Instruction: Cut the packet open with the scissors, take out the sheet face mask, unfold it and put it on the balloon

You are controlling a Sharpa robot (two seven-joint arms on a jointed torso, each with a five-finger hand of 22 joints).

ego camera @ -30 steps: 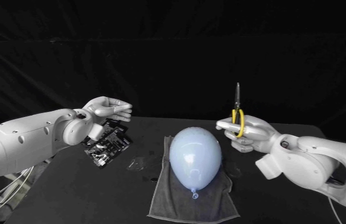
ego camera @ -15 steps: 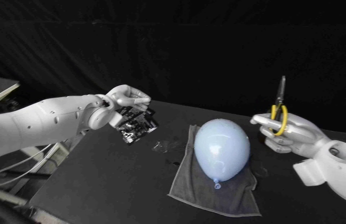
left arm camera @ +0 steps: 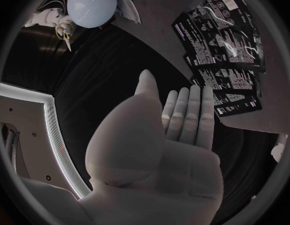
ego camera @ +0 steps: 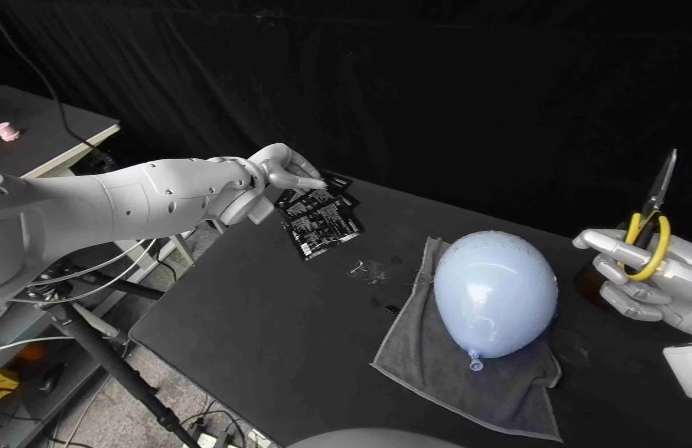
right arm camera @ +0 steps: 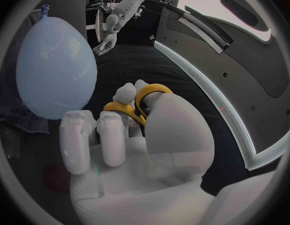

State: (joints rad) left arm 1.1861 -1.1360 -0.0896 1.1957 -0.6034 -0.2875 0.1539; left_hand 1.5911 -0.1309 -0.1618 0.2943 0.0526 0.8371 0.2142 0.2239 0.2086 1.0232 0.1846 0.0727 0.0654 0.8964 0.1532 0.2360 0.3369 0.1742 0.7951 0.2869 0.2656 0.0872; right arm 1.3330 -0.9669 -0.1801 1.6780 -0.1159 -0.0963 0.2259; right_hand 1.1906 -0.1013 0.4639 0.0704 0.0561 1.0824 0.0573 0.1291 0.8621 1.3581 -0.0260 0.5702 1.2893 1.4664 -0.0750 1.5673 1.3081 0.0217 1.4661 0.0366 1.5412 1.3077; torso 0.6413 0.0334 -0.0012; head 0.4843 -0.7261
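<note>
My left hand [ego camera: 289, 173] [left arm camera: 160, 135] is over the table's far left corner with its fingers straight and nothing in them. The black printed packet [ego camera: 320, 218] [left arm camera: 222, 50] lies just beyond its fingertips. The pale blue balloon [ego camera: 495, 290] [left arm camera: 92, 5] [right arm camera: 54, 70] rests on a grey towel [ego camera: 483, 383] in the middle of the table. At the right, my right hand [ego camera: 642, 286] [right arm camera: 120, 150] holds the yellow-handled scissors [ego camera: 649, 230] [right arm camera: 144, 97] with the blades pointing up and closed.
A small clear scrap [ego camera: 372, 268] lies on the black table [ego camera: 260, 318] between packet and towel. A side table [ego camera: 43, 133] and a stand with cables [ego camera: 101, 368] are beyond the table's left edge.
The camera has swung left. My left hand was empty above the packet before; now its fingers are straight and the packet lies past them. My right hand still holds the scissors upright.
</note>
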